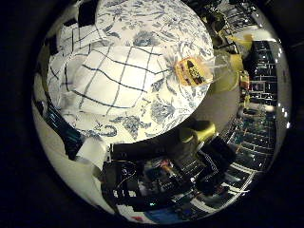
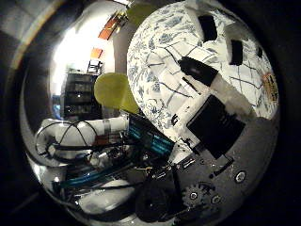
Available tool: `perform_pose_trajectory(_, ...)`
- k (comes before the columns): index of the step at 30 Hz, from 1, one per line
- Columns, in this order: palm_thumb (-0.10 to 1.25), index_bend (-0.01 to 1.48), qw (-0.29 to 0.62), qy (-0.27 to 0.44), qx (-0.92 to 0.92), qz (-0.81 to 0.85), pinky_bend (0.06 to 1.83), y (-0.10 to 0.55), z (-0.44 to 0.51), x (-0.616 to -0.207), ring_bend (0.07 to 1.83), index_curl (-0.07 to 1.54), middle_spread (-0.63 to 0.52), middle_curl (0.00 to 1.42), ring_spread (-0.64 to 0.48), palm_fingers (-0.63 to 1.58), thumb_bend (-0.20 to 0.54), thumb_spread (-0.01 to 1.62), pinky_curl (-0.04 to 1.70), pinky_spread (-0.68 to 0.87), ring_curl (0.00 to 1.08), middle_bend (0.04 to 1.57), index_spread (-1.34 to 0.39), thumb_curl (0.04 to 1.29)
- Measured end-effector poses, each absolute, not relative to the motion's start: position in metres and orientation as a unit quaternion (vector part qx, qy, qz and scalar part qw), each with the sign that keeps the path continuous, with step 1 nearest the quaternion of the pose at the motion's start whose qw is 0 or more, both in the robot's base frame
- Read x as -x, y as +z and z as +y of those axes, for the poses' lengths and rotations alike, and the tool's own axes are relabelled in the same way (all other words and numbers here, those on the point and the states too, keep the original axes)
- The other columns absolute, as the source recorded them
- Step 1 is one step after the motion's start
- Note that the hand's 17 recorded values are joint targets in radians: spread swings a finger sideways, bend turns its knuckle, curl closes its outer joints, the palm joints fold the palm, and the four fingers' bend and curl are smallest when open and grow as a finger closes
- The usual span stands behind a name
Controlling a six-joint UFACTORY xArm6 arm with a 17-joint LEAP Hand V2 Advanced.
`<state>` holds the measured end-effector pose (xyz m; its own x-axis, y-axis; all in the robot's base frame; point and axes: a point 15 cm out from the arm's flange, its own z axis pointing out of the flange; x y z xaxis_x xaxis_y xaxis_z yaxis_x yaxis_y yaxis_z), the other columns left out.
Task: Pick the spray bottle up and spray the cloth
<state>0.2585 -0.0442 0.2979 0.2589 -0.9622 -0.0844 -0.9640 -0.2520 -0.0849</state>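
A white cloth [image 1: 109, 76] with a dark blue grid lies rumpled on the round table [image 1: 161, 111], which wears a blue floral tablecloth. Beside the cloth, near the table's edge, is the clear spray bottle [image 1: 192, 71] with a yellow label; I cannot tell whether it stands or lies. Its label also shows in the thumb side view as the spray bottle [image 2: 270, 84]. My right hand [image 2: 211, 94] hovers over the cloth, apart from the bottle, and holds nothing. Its black-tipped fingers [image 2: 197, 69] reach out straight over the table.
Yellow chairs [image 2: 115, 92] stand around the table, one [image 1: 202, 130] close to its near edge. The arm's white body [image 2: 89, 132] is behind the palm. Dark shelving [image 1: 259, 85] lines the room beyond the bottle's side of the table.
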Motion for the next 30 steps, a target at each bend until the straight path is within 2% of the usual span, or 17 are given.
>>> perform_pose_trajectory(8, 0.82, 0.29, 0.096, -0.049, 0.741, 0.663, 0.41, 0.33, -0.077, -0.258, 0.94, 0.61, -0.22, 0.55, -0.25, 0.84, -0.029, 1.12, 1.0, -0.3, 0.45, 0.83, -0.43, 0.39)
perform_pose_trajectory(10, 0.71, 0.29, 0.116, -0.068, 0.714, 0.687, 0.42, 0.339, -0.092, -0.258, 0.94, 0.61, -0.23, 0.55, -0.25, 0.87, -0.048, 1.12, 1.0, -0.33, 0.45, 0.83, -0.43, 0.35)
perform_pose_trajectory(12, 0.43, 0.28, 0.139, -0.079, 0.69, 0.706, 0.41, 0.347, -0.102, -0.259, 0.92, 0.62, -0.23, 0.55, -0.26, 0.89, -0.085, 1.1, 1.0, -0.36, 0.45, 0.83, -0.43, 0.28)
perform_pose_trajectory(14, 0.3, 0.27, 0.167, -0.087, 0.668, 0.72, 0.4, 0.356, -0.112, -0.26, 0.92, 0.62, -0.24, 0.55, -0.26, 0.89, -0.054, 1.05, 0.99, -0.38, 0.45, 0.83, -0.43, 0.26)
perform_pose_trajectory(20, 0.24, 0.24, 0.271, -0.133, 0.608, 0.735, 0.36, 0.382, -0.148, -0.269, 0.9, 0.62, -0.22, 0.54, -0.26, 0.9, -0.027, 1.01, 1.0, -0.39, 0.45, 0.82, -0.44, 0.26)
perform_pose_trajectory(24, 0.26, 0.2, 0.323, -0.173, 0.559, 0.743, 0.35, 0.396, -0.185, -0.267, 0.91, 0.61, -0.21, 0.54, -0.25, 0.88, -0.023, 1.02, 1.01, -0.38, 0.45, 0.81, -0.43, 0.26)
perform_pose_trajectory(30, 0.29, 0.22, 0.378, -0.204, 0.499, 0.752, 0.3, 0.411, -0.231, -0.254, 0.9, 0.62, -0.22, 0.53, -0.24, 0.92, -0.019, 1.05, 1.03, -0.35, 0.45, 0.8, -0.43, 0.27)
